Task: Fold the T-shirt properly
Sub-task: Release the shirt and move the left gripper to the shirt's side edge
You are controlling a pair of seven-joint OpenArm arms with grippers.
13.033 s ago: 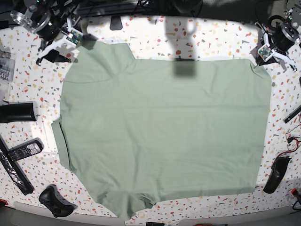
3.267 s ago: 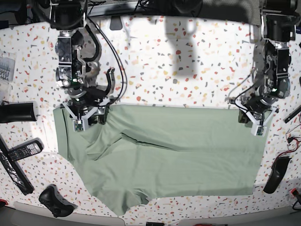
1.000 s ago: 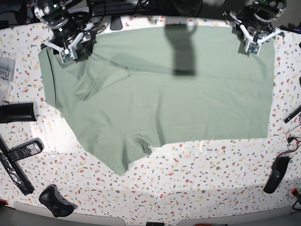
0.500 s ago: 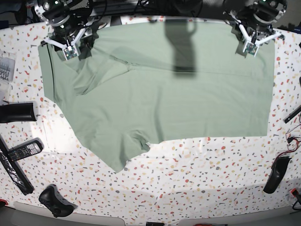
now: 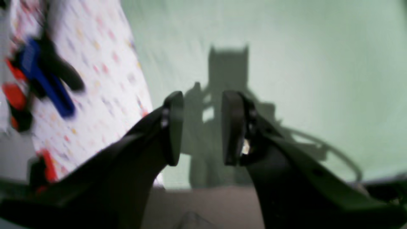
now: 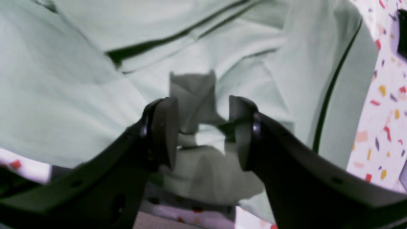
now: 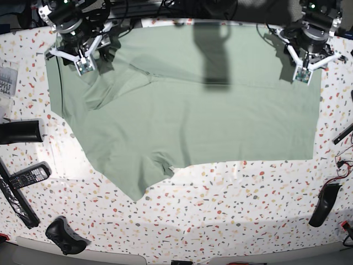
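Since the previous frame the T-shirt [image 7: 187, 105] has barely shifted; the left gripper [image 7: 303, 70] now sits lower. Both it and the right gripper [image 7: 83, 62] are released, jaws parted over cloth. A game controller [image 7: 65, 236] and remote [image 7: 26, 176] lie lower left on the table [image 7: 237, 215].

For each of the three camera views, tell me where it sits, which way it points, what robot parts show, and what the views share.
Base: mounted overhead, looking straight down at the speckled table and the T-shirt; both arms show at the far edge, left claw on the picture's right, right claw on its left.
Left wrist: sits behind the left claw, looking down past its parted fingers at flat cloth by the shirt's edge.
Right wrist: sits behind the right claw, looking down at creased cloth; fingers parted.
Shared: all three show the T-shirt and the speckled table.
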